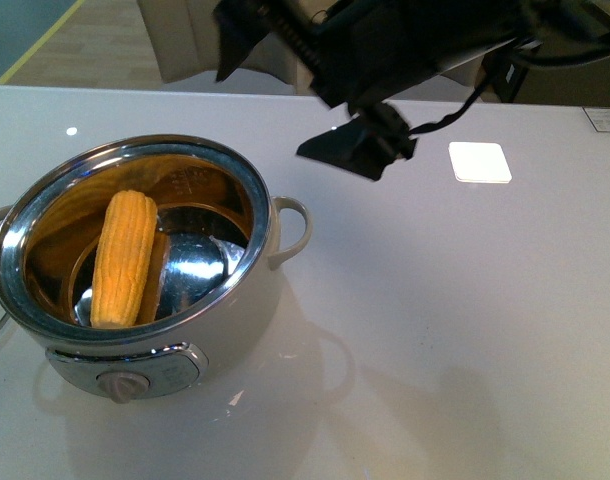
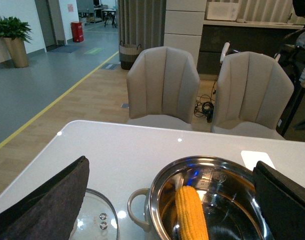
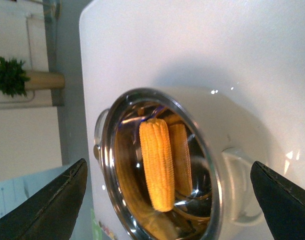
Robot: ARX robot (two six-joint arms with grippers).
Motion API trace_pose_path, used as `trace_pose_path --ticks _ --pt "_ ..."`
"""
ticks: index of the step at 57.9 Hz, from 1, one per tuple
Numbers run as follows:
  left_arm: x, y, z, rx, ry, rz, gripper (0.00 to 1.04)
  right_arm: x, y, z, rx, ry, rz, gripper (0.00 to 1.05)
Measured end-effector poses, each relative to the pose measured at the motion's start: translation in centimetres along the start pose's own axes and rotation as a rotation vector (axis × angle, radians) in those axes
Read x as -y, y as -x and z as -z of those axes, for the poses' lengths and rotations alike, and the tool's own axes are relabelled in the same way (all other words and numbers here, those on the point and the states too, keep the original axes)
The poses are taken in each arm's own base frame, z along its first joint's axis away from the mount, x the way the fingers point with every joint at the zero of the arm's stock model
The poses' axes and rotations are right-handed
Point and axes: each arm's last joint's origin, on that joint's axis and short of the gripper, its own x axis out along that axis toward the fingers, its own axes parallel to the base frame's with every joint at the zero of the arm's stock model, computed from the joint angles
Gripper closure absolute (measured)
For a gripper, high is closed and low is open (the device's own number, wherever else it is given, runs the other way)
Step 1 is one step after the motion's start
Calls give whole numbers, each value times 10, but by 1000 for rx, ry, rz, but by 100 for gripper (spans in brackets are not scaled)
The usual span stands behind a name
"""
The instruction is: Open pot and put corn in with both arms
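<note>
The cream-white pot (image 1: 235, 335) stands open at the table's front left, its steel rim bare. The yellow corn (image 1: 123, 257) lies inside it, leaning against the inner wall. My right gripper (image 1: 350, 150) hangs open in the air behind and to the right of the pot, holding nothing. In the right wrist view the pot (image 3: 208, 165) and corn (image 3: 156, 165) show between the spread fingers of the gripper (image 3: 168, 165). My left gripper (image 2: 171, 162) is open and empty too, with the pot (image 2: 156, 197) and corn (image 2: 191, 214) below it.
A glass lid (image 2: 95, 220) lies flat on the table beside the pot. A white square card (image 1: 480, 162) sits at the back right of the table. Two beige chairs (image 2: 165, 85) stand behind the table's far edge.
</note>
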Motion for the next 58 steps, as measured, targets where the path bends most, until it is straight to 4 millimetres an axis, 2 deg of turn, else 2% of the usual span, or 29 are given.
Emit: trace_pose_path --ticks 9,19,26,32,36,44,55,58 --pt "0 0 0 0 0 0 7 22 46 -17 141 40 64 9" --pt "0 0 0 0 0 0 7 45 102 -18 316 174 146 9" --pt "0 0 0 0 0 0 7 60 163 8 458 304 181 9" --pt "0 0 0 0 0 0 7 71 195 43 509 377 215 9" --pt "0 0 0 0 0 0 7 78 206 62 522 398 241 9" --pt "0 0 0 0 0 0 7 90 220 86 549 425 274 9" --pt "0 0 0 0 0 0 7 95 223 90 562 431 290 9" --pt "0 0 0 0 0 0 7 100 223 91 680 507 352 16"
